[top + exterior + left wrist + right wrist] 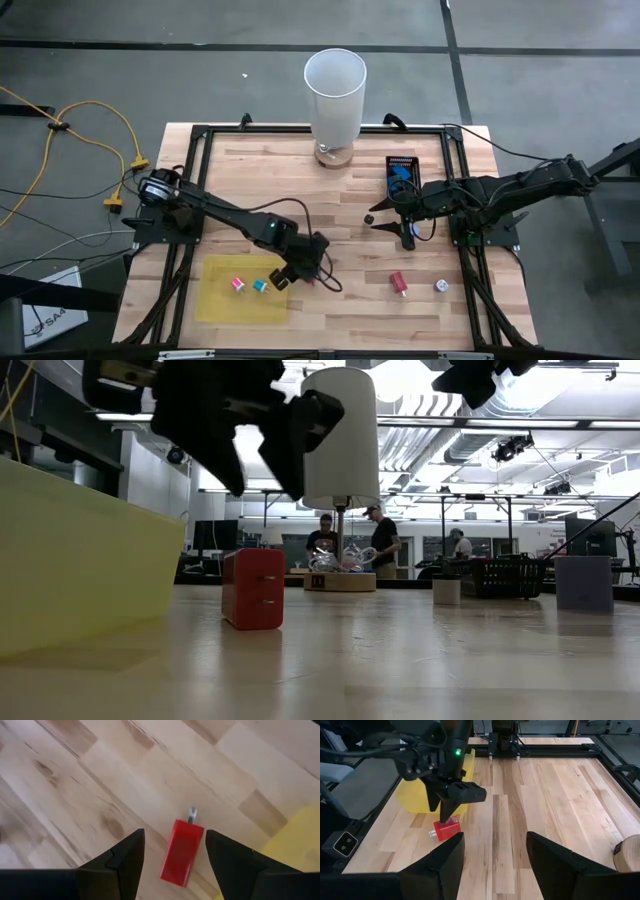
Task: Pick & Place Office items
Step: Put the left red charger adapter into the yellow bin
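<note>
A red block [181, 852] with a small metal prong at one end lies on the bare wood beside the yellow tray [243, 290]. My left gripper [175, 855] hangs open above it, a finger on either side and clear of it; the low view shows a gap between the fingertips and the block [252, 588]. A pink piece [238, 284] and a teal piece [260, 285] lie in the yellow tray. Another red piece [398, 283] and a whitish round one [440, 286] lie at the near right. My right gripper [404, 228] waits open at mid-right, above the table.
A tall white cylinder [335, 95] stands at the far middle edge. A small black tray [402, 172] holding a blue piece sits at the far right, and a tiny dark piece [369, 217] lies near my right gripper. People stand in the room beyond the table.
</note>
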Available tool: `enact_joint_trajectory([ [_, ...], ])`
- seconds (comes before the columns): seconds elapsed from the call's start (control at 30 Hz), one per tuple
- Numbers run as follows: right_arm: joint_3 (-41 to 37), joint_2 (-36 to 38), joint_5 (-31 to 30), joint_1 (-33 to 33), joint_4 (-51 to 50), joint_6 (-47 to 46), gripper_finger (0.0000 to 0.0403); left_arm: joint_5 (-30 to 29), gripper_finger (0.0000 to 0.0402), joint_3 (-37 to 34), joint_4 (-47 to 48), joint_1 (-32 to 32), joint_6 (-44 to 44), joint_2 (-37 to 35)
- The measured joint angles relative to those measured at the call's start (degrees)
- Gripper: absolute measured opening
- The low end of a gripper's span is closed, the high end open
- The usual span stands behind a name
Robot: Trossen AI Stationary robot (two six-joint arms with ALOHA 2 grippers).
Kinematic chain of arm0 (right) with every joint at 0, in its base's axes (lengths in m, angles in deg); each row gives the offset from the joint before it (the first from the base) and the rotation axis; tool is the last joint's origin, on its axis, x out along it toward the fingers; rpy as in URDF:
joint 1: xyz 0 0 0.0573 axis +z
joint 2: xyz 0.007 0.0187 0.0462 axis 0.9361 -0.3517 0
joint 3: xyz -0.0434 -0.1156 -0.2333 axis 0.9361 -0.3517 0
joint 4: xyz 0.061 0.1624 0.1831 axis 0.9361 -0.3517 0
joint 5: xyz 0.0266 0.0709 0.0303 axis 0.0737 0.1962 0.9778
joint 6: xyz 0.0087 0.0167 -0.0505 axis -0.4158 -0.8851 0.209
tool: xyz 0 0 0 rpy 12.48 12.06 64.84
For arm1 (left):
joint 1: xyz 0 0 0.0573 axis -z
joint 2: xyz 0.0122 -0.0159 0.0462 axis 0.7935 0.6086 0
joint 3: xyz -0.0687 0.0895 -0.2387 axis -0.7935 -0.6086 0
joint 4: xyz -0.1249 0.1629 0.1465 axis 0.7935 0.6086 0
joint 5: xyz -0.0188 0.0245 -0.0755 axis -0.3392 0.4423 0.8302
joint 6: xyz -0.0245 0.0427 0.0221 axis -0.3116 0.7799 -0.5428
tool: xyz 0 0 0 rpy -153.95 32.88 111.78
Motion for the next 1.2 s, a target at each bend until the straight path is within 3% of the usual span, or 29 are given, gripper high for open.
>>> enact_joint_trajectory([
  [1.2, 0.00, 0.00, 0.00, 0.01, -0.08, -0.01, 0.0201, -3.28, 0.0202, -0.04, 0.71, 1.51, -2.74, 3.74],
])
